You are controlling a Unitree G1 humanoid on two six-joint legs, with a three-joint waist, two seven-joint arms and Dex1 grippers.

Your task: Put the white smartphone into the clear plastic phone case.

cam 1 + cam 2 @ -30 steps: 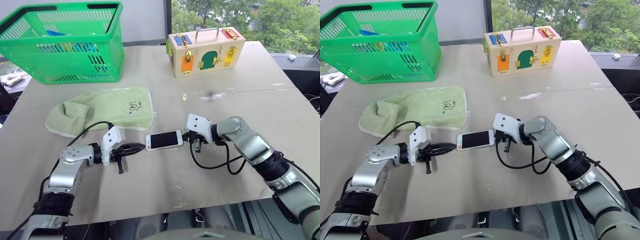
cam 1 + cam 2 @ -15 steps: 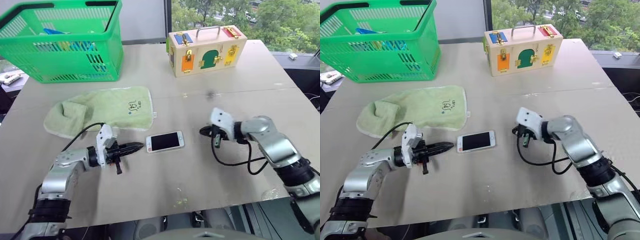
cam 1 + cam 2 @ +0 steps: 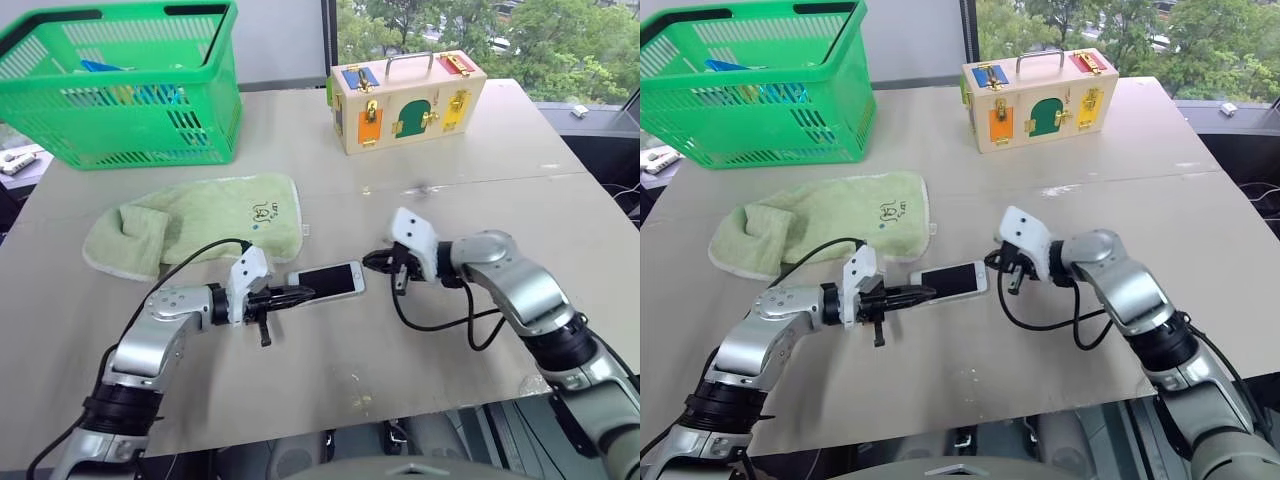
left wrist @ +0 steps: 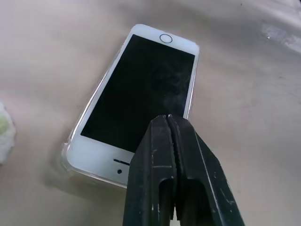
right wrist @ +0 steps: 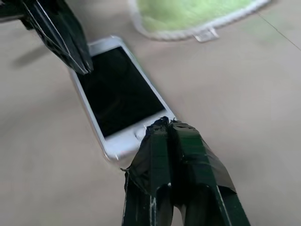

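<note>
Centrally, flat white black-screened smartphone [image 3: 327,281] seated in clear glinting plastic case [image 4: 70,141]; left gripper [image 3: 306,293] and right gripper [image 3: 368,260] pinched closed, empty, at opposite ends.

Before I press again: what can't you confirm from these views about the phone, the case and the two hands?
- Clear plastic phone case: a glinting edge rims the white smartphone in the left wrist view; full seating unclear, far corners too small.
- Left hand: shut over the screen; contact hidden by its own fingers.
- Right hand: shut at the home-button end; contact unclear.
- Green basket: contents screened by mesh.
</note>
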